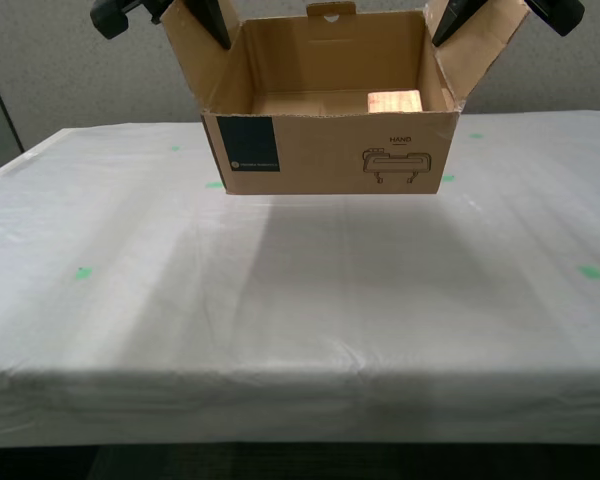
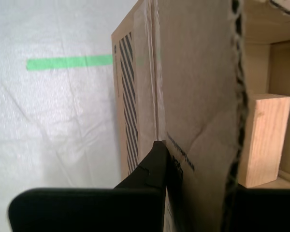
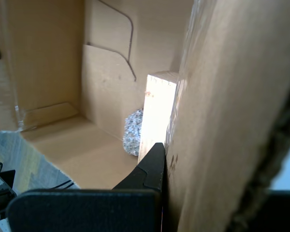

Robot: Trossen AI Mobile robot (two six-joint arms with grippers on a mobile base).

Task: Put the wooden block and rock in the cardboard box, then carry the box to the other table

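The cardboard box [image 1: 330, 150] is open, its navy label facing the exterior camera, over the other table [image 1: 280, 300] with the whitish wrinkled sheet. Its shadow starts right at its base, and I cannot tell whether the base touches the sheet. My first gripper [image 1: 450, 22] is shut on the side flap [image 3: 222, 121] at the exterior view's right. My second gripper [image 1: 212, 22] is shut on the opposite flap [image 2: 198, 96]. The wooden block [image 1: 394, 101] [image 3: 157, 116] [image 2: 263, 140] lies inside, near the first gripper's wall. The rock [image 3: 132, 133] sits beside the block and is hidden in the exterior view.
Green tape marks [image 1: 82, 272] [image 1: 591, 271] [image 2: 70, 62] dot the sheet, some beside the box. The table's front edge [image 1: 300, 385] runs across the exterior view's bottom. A grey wall stands behind. Floor and cables [image 3: 19, 164] show past the box's rim.
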